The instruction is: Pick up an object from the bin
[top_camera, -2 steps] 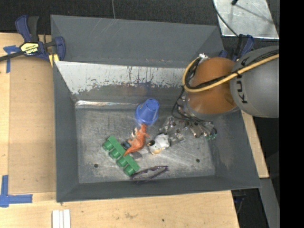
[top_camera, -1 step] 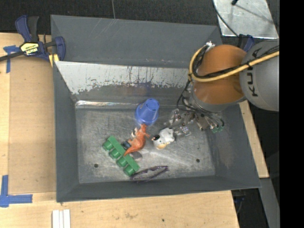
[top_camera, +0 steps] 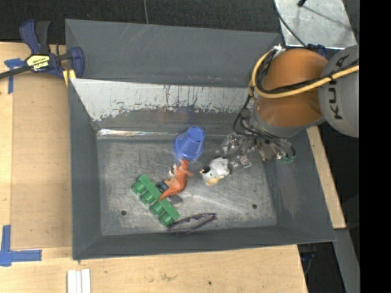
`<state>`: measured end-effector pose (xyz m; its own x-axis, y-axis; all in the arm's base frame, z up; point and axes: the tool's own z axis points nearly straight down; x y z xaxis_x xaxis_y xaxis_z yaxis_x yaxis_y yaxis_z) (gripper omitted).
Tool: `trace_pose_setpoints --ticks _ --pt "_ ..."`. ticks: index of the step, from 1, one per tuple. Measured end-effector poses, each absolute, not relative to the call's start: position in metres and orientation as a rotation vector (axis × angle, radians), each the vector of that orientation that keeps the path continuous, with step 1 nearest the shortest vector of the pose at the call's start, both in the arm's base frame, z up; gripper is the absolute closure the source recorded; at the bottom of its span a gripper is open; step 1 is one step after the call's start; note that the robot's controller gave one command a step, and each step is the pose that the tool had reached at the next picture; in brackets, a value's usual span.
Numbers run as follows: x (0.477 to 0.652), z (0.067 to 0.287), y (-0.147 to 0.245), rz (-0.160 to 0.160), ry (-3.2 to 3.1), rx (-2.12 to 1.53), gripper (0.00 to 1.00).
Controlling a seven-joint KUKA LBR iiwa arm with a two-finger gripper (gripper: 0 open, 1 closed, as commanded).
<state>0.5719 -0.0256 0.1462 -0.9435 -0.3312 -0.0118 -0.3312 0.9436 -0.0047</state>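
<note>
One pincer beside white toy.

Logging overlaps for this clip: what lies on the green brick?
An orange toy lies across the green brick near its middle; the brick's surface beneath it is hidden.

The metal bin is looking matt and scratched; the blue cup and green block are looking plastic.

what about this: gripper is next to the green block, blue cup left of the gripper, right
No. The camera view shows the gripper next to the white toy, not the green block, which lies farther left. The blue cup is left of the gripper.
</note>
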Motion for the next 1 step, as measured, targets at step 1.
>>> trace_pose_setpoints --ticks 1 --pt "0.5197 0.1726 -0.0274 0.005 3.103 -0.561 1.0"
